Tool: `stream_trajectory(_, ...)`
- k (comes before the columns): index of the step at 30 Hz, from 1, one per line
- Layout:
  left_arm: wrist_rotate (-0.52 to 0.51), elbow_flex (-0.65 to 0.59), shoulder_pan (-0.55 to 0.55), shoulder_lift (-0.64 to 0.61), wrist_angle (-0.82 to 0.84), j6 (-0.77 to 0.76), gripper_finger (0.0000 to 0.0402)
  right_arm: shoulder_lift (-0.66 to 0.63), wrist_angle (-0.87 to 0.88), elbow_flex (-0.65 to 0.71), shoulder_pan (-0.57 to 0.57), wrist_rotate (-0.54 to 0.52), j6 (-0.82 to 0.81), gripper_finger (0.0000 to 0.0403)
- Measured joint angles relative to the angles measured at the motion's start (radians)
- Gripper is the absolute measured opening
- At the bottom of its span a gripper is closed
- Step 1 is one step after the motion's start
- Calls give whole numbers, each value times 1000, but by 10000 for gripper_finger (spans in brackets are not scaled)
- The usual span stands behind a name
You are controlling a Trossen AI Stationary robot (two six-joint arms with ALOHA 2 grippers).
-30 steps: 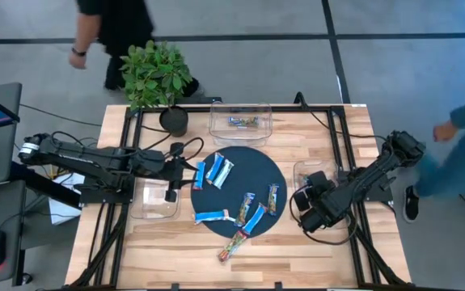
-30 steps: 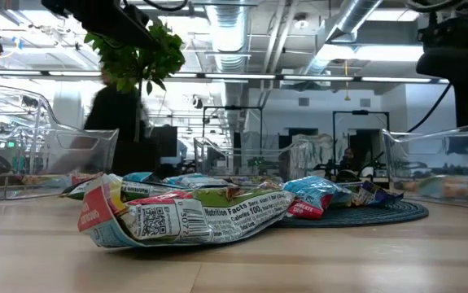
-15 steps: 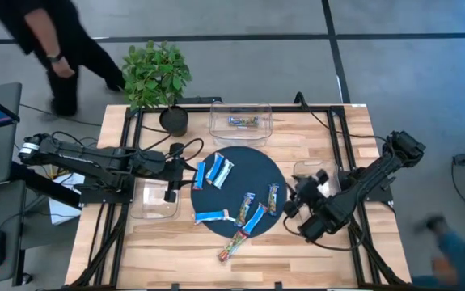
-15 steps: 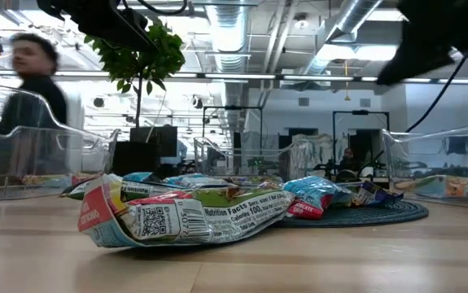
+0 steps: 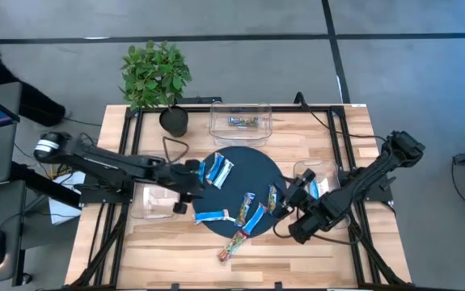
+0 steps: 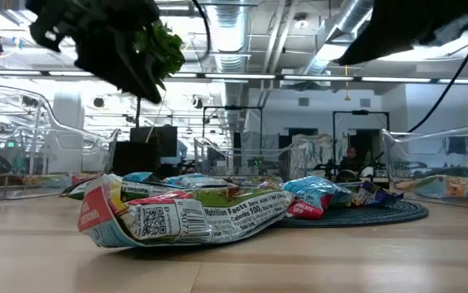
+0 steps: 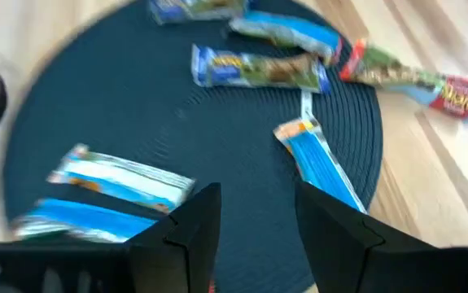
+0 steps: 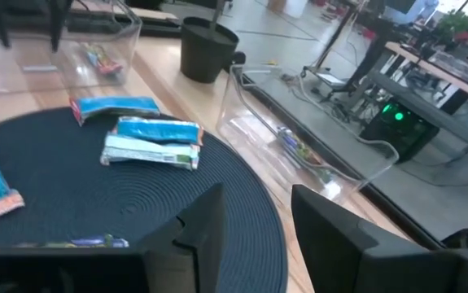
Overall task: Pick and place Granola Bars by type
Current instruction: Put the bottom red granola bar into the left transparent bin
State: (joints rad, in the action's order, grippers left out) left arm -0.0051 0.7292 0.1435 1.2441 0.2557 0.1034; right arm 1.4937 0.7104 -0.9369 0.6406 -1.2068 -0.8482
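Seven granola bars (image 5: 222, 171) on the mat (image 5: 252, 166), one beside it.

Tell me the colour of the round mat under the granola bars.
Dark navy blue round mat, with fine concentric ribbing; clearest in the right wrist view.

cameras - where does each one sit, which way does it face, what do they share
High view: overhead, straight down on the round dark mat; both arms show, left gripper and right gripper at its edges.
Low view: table height, level across a crumpled multicoloured bar; arms overhead.
Left wrist view: down past its own fingers, open, onto the mat.
Right wrist view: across the mat past open fingers toward a clear bin.
All four share the mat and its bars.
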Motion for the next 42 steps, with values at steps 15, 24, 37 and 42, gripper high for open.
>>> stream_trajectory(15,-296,0,-49,164,-10,-32,153,0,-11,25,-49,2,11,134)
stream_trajectory(24,-289,0,-148,164,51,-112,153,0,-16,25,-62,13,11,134)
stream_trajectory(37,70,0,-153,164,-26,6,153,0,-16,25,-62,31,11,134)
stream_trajectory(42,195,0,-61,164,-148,48,153,0,-16,25,-62,31,11,133)
